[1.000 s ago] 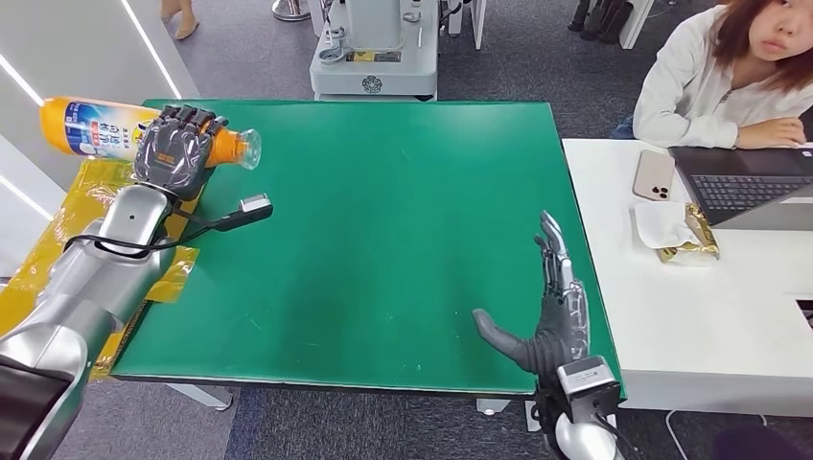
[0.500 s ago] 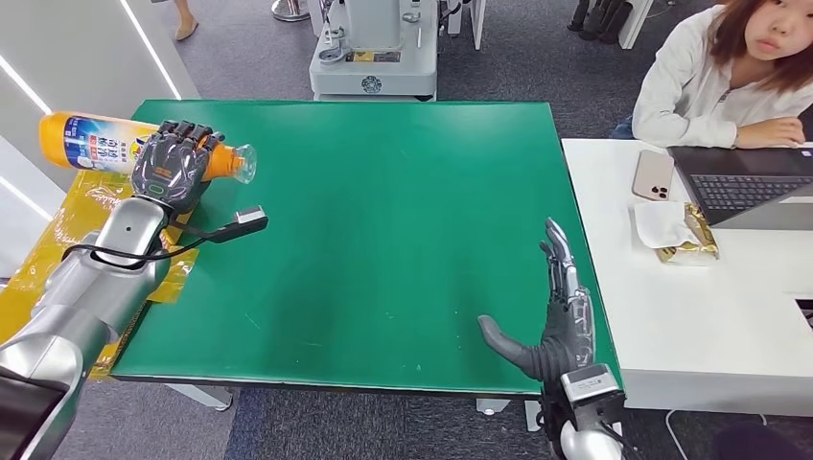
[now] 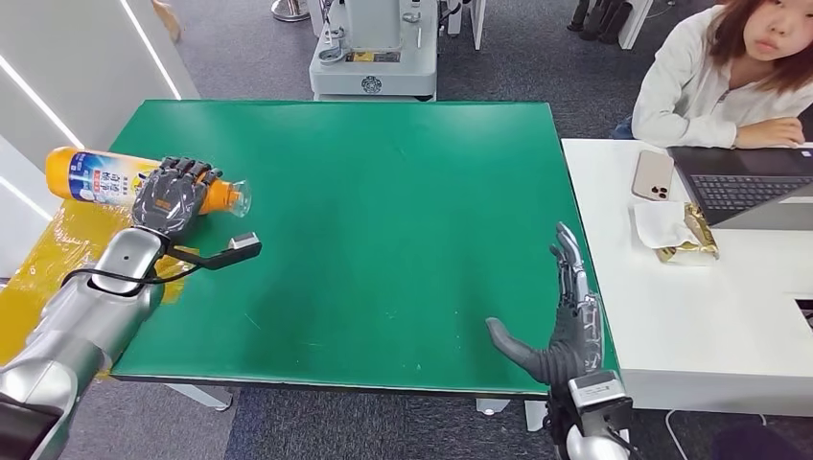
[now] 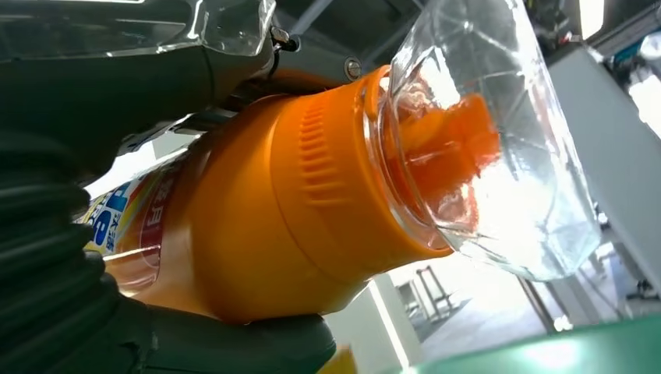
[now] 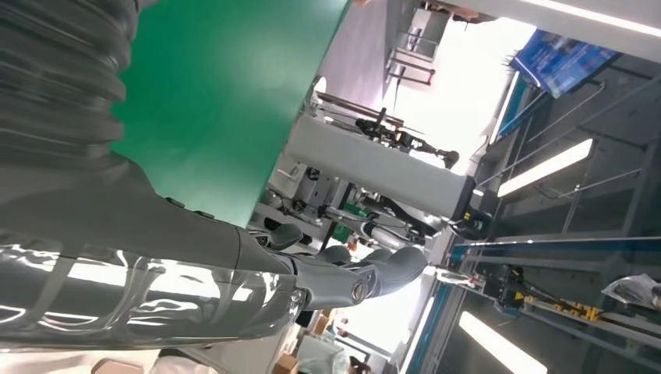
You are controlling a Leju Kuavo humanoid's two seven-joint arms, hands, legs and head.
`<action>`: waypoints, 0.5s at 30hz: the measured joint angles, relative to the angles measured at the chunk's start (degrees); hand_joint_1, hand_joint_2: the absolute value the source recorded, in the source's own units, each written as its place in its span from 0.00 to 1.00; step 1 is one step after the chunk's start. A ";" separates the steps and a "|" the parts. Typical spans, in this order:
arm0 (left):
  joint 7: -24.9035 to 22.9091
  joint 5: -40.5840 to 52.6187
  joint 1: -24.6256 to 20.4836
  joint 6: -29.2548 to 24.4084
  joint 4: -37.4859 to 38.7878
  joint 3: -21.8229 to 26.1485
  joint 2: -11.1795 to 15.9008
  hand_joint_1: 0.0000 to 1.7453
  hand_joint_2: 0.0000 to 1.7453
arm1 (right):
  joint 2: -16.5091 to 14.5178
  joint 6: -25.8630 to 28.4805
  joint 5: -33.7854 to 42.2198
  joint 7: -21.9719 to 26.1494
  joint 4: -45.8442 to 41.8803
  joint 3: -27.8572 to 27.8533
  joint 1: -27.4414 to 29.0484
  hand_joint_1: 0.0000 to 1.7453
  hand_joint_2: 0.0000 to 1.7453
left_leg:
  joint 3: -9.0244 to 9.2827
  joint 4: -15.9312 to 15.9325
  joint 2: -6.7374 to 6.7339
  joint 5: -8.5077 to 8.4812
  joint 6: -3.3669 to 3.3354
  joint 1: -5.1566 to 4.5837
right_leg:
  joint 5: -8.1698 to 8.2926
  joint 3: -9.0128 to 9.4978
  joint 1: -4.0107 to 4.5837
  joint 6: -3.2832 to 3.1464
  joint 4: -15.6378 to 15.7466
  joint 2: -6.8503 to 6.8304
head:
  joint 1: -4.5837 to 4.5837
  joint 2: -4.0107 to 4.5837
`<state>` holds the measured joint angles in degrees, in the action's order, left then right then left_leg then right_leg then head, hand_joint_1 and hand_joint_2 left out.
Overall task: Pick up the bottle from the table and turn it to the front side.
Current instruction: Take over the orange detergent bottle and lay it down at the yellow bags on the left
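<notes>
An orange bottle with a blue and white label and a clear cap lies on its side in the air at the table's left edge. My left hand grips it near the neck, cap pointing toward the table's middle. Up close the left wrist view shows the bottle's orange shoulder and clear cap, with my left hand wrapped round it. At the table's front right edge my right hand stands open, fingers straight and thumb out, holding nothing. My right hand's fingers also stretch over the table, inside its right edge.
The green table is bare in the middle. Yellow plastic sheeting lies off its left side. A white desk to the right holds a phone, a laptop and a tissue pack, with a person seated behind. A grey machine base stands beyond the table.
My left hand has lowered the bottle and drawn it nearer, keeping its hold. My right hand has slid slightly back toward the table's front edge, still open.
</notes>
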<state>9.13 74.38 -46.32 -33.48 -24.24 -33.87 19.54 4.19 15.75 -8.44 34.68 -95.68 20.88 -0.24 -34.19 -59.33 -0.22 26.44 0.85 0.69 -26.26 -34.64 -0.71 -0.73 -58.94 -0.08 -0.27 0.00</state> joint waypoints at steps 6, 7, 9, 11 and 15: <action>-0.41 0.23 2.98 0.70 0.16 0.23 1.06 1.00 1.00 | -0.09 -0.67 -0.60 -0.64 -0.56 -0.98 0.44 0.00 1.00 | 0.00 0.00 0.00 0.00 0.00 0.00 | 0.00 -0.01 0.00 0.00 0.00 0.00 | 0.01 0.00; -0.19 0.09 3.36 0.73 0.19 0.33 1.36 1.00 1.00 | -0.09 -0.83 -0.60 -0.62 -0.64 -1.19 0.51 0.00 1.00 | 0.00 0.00 0.00 0.00 0.00 0.00 | 0.00 -0.01 0.00 0.00 0.00 0.00 | 0.00 0.00; 0.26 -0.18 4.11 0.78 0.23 0.58 1.89 1.00 1.00 | -0.10 -0.98 -0.61 -0.56 -0.84 -1.52 0.67 0.00 1.00 | 0.00 0.00 0.00 0.00 0.00 0.00 | 0.00 -0.01 0.00 0.00 0.00 0.00 | 0.00 0.00; 0.46 -0.30 4.70 0.99 0.25 0.88 2.27 1.00 1.00 | -0.10 -1.04 -0.61 -0.51 -0.95 -1.78 0.81 0.00 1.00 | 0.00 0.00 0.01 0.00 0.00 0.01 | 0.00 -0.02 0.00 0.00 0.00 0.00 | -0.01 0.00; 0.69 -0.26 5.36 2.11 0.28 1.23 2.69 1.00 1.00 | -0.11 -1.11 -0.62 -0.46 -0.98 -2.15 1.19 0.00 1.00 | 0.00 0.01 0.01 0.00 0.00 0.00 | 0.00 -0.01 0.00 0.00 0.00 -0.01 | 0.00 0.00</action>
<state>9.82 74.13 -40.97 -31.36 -23.96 -32.64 22.23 4.07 14.64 -9.07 34.22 -96.66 18.73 0.95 -34.19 -59.32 -0.21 26.44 0.85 0.70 -26.26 -34.65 -0.70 -0.73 -58.94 -0.09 -0.27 0.00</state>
